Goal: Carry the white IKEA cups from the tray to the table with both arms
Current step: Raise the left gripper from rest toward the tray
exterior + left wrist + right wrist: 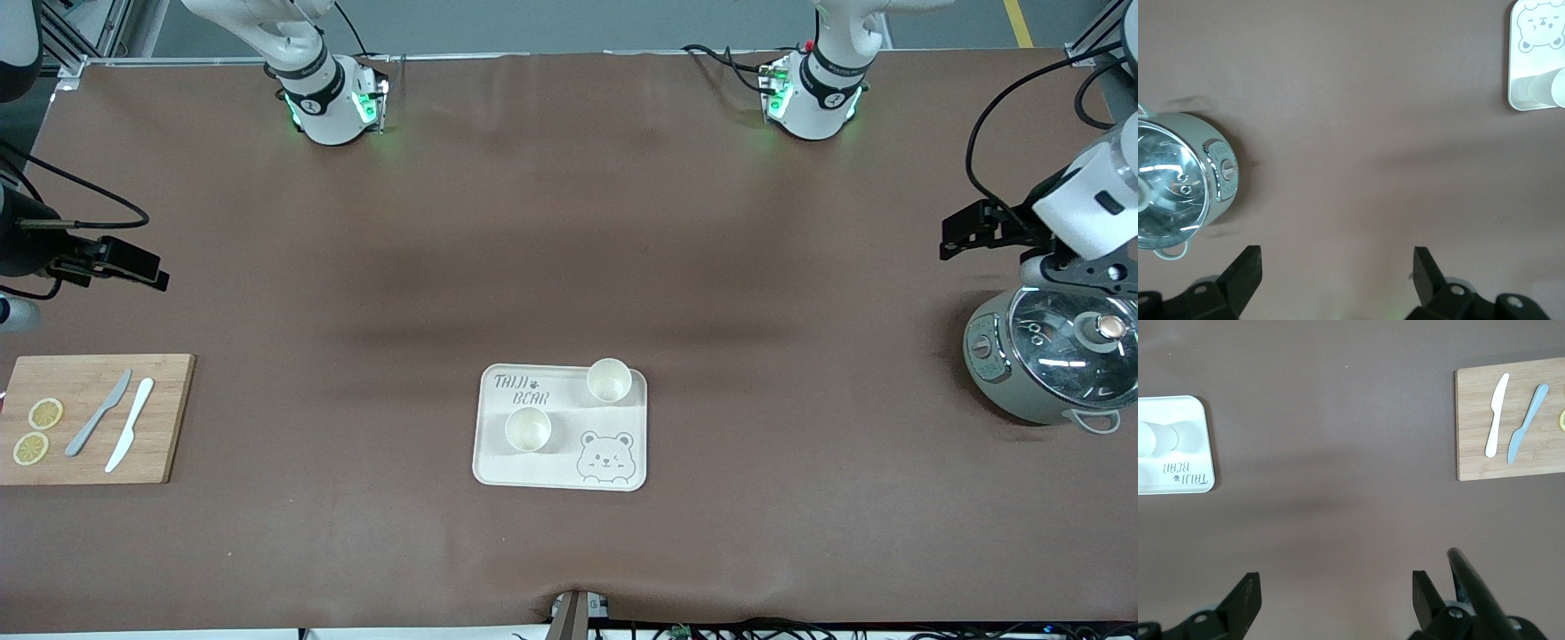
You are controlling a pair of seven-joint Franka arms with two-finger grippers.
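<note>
Two white IKEA cups stand upright on a cream bear tray (560, 464) in the middle of the table. One cup (609, 380) sits at the tray's corner toward the robots' bases. The other cup (528, 428) stands nearer to the front camera, toward the right arm's end. My left gripper (958, 238) hangs open and empty over bare table beside the grey-green pot (1036, 364). My right gripper (147, 268) hangs open and empty over bare table above the cutting board's end. The left wrist view shows the tray (1531, 63) and a cup (1546, 87) past the open gripper (1337, 267). The right wrist view shows the tray (1185, 477), a cup (1158, 439) and the open gripper (1336, 590).
The pot with a glass lid (1171, 193) stands at the left arm's end. A bamboo cutting board (98, 382) lies at the right arm's end with two knives (1511, 420) and lemon slices (44, 413). Brown table mat lies between them.
</note>
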